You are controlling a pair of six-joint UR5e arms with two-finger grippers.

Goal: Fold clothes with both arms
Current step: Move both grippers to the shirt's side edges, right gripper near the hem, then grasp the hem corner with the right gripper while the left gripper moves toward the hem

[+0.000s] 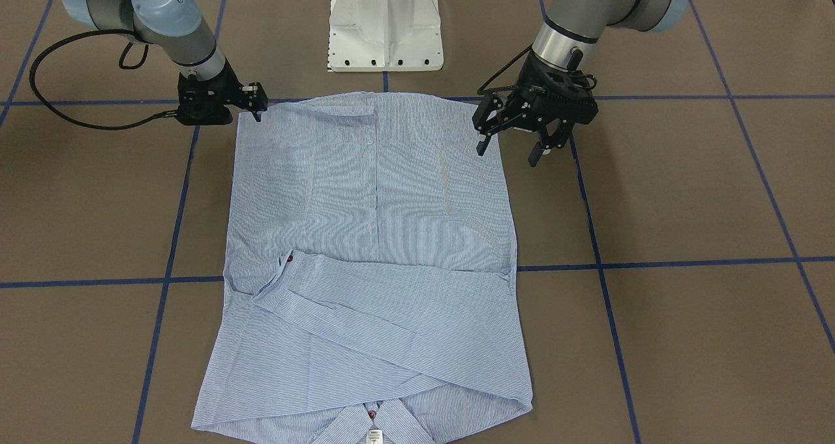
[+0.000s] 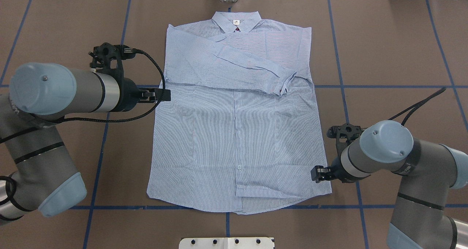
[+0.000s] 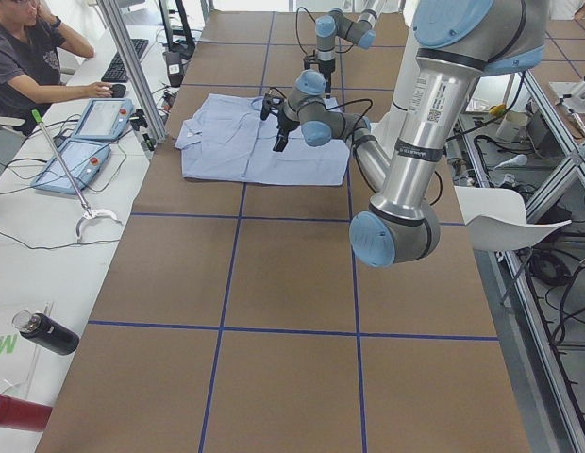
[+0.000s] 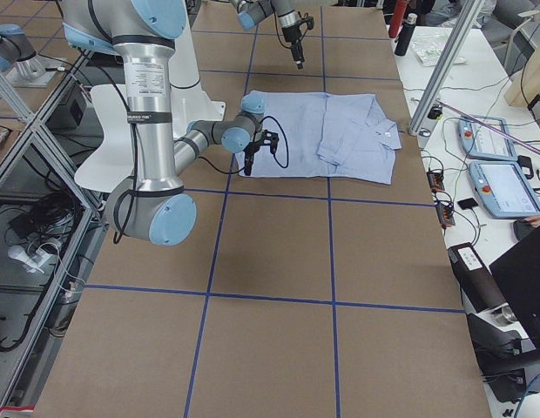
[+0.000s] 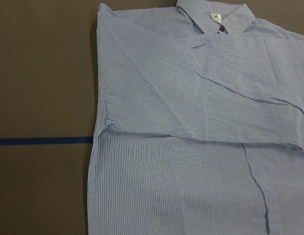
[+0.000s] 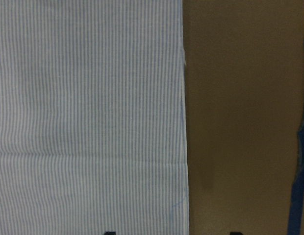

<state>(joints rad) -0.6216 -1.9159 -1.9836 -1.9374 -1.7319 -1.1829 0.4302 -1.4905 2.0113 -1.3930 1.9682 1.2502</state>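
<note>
Two end effectors, both empty; the left end effector [image 1: 507,152] hangs above the surface [image 2: 384,59] with its fingers spread wide, just at the side edge of the shirt [image 2: 237,132]; the right end effector [image 2: 316,174] sits low by the opposite side edge near the hem [image 2: 234,208], and its wrist view shows two fingertips well apart with the cloth edge running between them, nothing gripped

The striped shirt lies flat and front up, hem toward the robot and collar [image 2: 236,21] away from it, with both sleeves [image 2: 252,64] folded across the chest

Several things could go wrong from here, as I judge it; the two end effectors stand at unlike places along the shirt, one nearer the crossed sleeves and one nearer the hem, so pinches taken there would probably lift a skewed line and leave a crooked fold; the cloth looks thin and limp, so a close on the bare edge may catch only a sliver that slips out, or miss it and scrape the surface; the left one is raised, so a descent slightly inboard could push a ridge into the cloth; any lift may also tip the loose sleeves off the chest and undo them
</note>
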